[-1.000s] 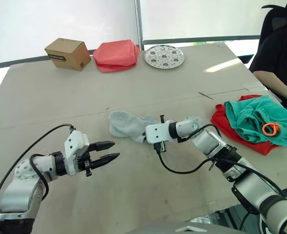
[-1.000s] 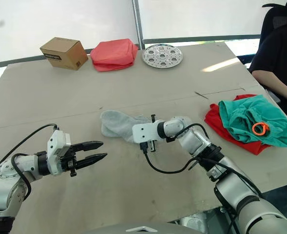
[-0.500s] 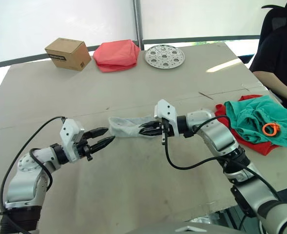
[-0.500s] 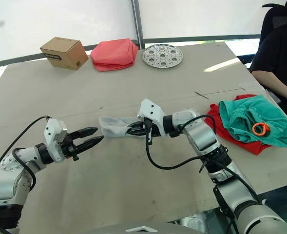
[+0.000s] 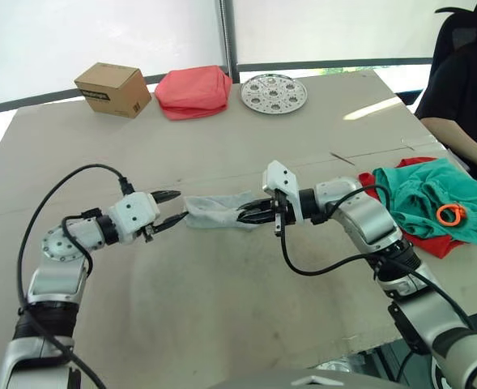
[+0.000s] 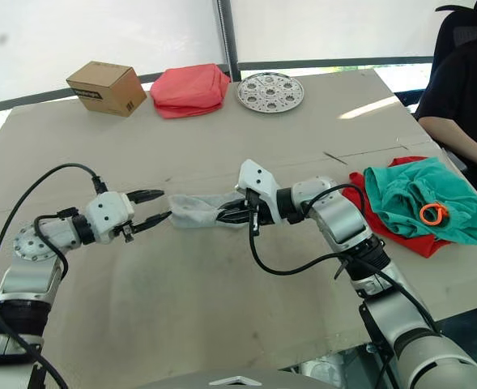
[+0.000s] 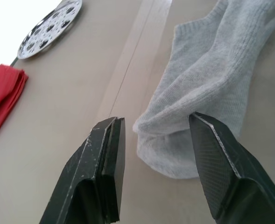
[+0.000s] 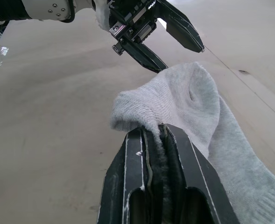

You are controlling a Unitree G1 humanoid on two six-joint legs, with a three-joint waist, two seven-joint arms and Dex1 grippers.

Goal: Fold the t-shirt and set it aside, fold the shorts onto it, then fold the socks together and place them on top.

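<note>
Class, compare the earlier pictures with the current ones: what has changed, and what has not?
The right hand took hold of the socks and lifted one end. The left hand reached forward, open, to the other end. The shorts, shirt, box and plate stayed put.

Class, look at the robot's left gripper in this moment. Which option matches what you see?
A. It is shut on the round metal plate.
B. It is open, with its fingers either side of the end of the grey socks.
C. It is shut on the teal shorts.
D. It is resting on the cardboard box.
B. The left gripper stands open, fingers either side of the bunched end of the socks, while the right gripper pinches the other end.
</note>
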